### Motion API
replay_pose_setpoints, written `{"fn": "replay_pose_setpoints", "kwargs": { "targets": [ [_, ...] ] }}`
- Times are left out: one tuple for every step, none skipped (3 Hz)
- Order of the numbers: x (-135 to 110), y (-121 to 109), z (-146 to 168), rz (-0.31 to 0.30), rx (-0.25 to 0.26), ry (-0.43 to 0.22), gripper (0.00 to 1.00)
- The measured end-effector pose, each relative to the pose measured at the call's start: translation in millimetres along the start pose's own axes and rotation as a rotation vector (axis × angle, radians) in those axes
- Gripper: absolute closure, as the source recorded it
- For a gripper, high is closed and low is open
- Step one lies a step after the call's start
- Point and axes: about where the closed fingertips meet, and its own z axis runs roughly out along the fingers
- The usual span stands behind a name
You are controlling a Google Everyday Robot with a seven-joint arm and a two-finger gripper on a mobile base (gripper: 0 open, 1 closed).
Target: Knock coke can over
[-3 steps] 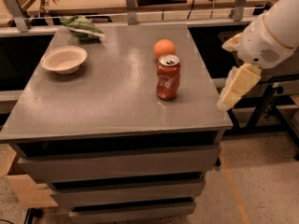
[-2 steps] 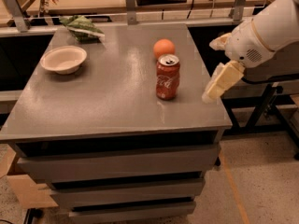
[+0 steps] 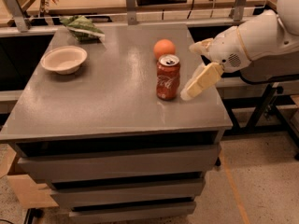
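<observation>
Coke can (image 3: 168, 77): stands upright on the worktop (image 3: 107, 97), right of the middle toward the 3 o'clock edge. Its silver top faces up, so it is not yet knocked over.

Pincer (image 3: 194, 88): just beside the can at the can's 3 o'clock. It slants down from the white arm (image 3: 247, 41), with its tip high, near the can's top. It is wide open, and does not touch the can.

Why held so: a side-on stance rather than one above the can looks meant for a shove, not a grasp. A sweep toward 9 o'clock should tip the can onto bare worktop.

Risk: contact too low may slide the can instead of toppling it. A push higher on the wall would likely tip it more surely.

Orange (image 3: 164, 48): near the can at its 12 o'clock, apart from it. It lies off the likely push line, though a can falling that way could set it rolling.

Bowl (image 3: 64, 59): pale, well apart at the can's 10 o'clock, with nothing seen inside.

Green packet (image 3: 81, 26): at the far corner toward 11 o'clock; what it holds is unclear.

Drawers (image 3: 117, 164): stacked beneath the worktop, their contents hidden.
</observation>
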Motion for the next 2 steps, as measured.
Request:
{"fn": "replay_pose_setpoints", "kwargs": {
  "targets": [
    [-6, 2, 16, 0.013, -0.035, -0.052, 0.0],
    [-11, 1, 28, 0.019, -0.048, -0.092, 0.15]
  ]
}}
